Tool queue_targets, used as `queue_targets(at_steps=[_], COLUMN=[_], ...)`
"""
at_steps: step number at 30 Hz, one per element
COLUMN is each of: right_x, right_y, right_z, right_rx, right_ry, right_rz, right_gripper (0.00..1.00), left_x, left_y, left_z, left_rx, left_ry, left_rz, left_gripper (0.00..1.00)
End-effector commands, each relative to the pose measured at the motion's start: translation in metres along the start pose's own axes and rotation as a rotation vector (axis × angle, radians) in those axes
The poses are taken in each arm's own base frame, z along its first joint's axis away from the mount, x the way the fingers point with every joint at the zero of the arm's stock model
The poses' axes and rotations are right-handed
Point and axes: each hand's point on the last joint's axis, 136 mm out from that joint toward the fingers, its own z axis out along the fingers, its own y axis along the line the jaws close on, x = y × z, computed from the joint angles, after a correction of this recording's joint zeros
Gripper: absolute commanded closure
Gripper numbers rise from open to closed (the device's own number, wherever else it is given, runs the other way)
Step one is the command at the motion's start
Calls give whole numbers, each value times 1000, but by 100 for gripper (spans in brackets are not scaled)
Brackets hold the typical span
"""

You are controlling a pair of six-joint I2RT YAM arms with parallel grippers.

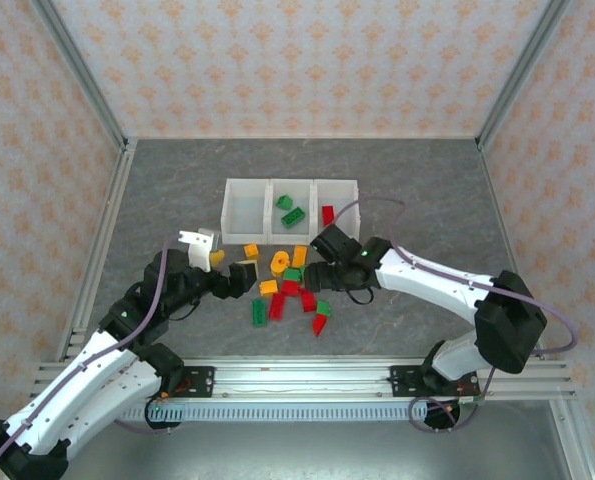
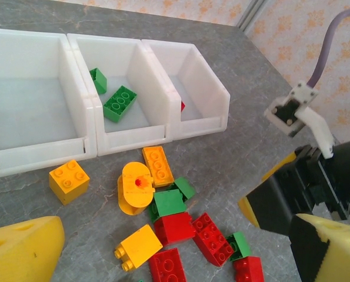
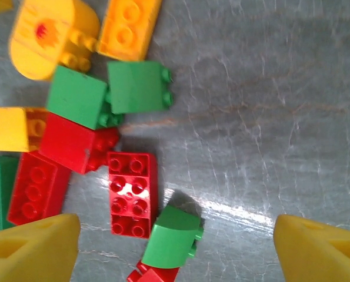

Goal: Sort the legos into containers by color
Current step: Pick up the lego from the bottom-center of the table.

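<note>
Right wrist: red lego (image 3: 146, 275) cut off.

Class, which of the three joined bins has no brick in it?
The left bin: the middle bin holds green bricks, the right bin a red brick.

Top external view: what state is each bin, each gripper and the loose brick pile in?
left bin, empty
middle bin, holds two green bricks
right bin, holds one red brick
loose legos, unsorted, lying in front of the bins
left gripper, open, holding nothing
right gripper, open, holding nothing
</note>
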Motion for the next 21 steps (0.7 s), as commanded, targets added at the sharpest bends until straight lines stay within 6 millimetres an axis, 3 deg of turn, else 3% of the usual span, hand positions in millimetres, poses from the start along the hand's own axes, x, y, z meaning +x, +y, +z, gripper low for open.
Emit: queue_targets(at_steps=[1, 12, 21], right_x=[7, 28, 41], right_y=[1, 9, -1], right_z=[4, 24, 39], right_rx=[-17, -15, 33], right_ry=[4, 62, 93], right_rz=[43, 35, 47], right_gripper=[18, 30, 36], left_x=[-3, -4, -4], left_y=[-6, -6, -7], left_z=[0, -2, -2], left_rx=[23, 21, 24], left_ry=[-11, -15, -16], left_rz=[13, 13, 14], left_gripper=[1, 1, 1])
